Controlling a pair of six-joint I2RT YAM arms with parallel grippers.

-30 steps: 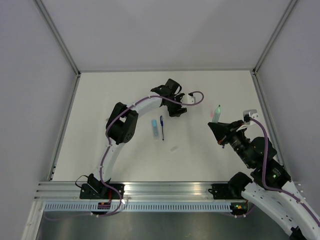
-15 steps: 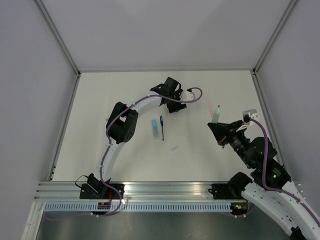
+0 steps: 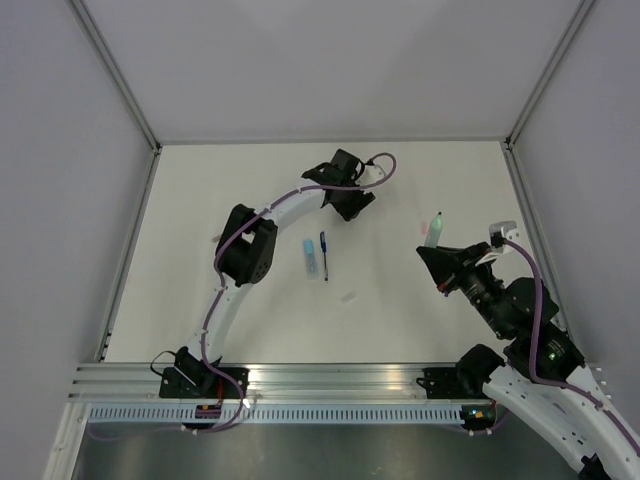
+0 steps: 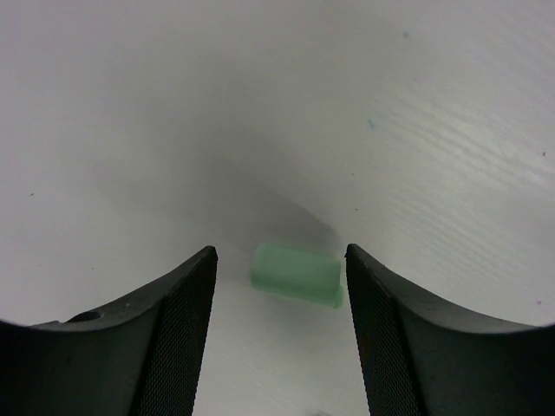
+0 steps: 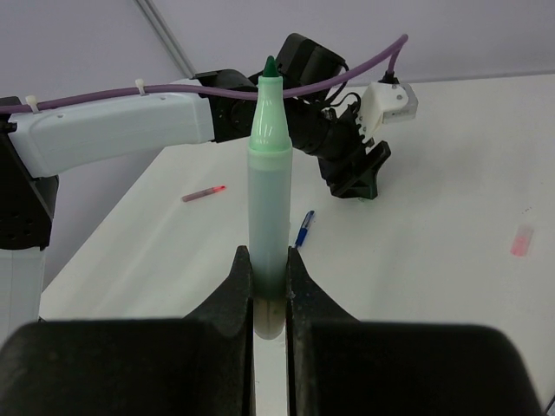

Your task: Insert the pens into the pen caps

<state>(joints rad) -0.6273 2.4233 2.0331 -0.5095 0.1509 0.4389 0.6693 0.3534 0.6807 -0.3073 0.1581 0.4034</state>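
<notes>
Shifted slightly toward the far wall, the left fingers [image 4: 173, 329] stand spread either side of a mint cap [image 4: 296, 274] lying on the tabletop [image 4: 130, 104]. The right fingers [image 5: 234, 295] clench a green pen [image 5: 267, 173] upright.

Right gripper [image 5: 269, 279] clamped the lower end of an upright green pen [image 5: 267, 165], tip toward 12 o'clock. On the table [image 5: 434, 295] lay a red pen [image 5: 205, 193] at 10 o'clock, a blue pen [image 5: 303, 229] just beside the held pen at 2 o'clock, and a pink cap [image 5: 521, 240] at 3 o'clock. The left gripper [image 5: 357, 186] pointed down at 1 o'clock.
</notes>
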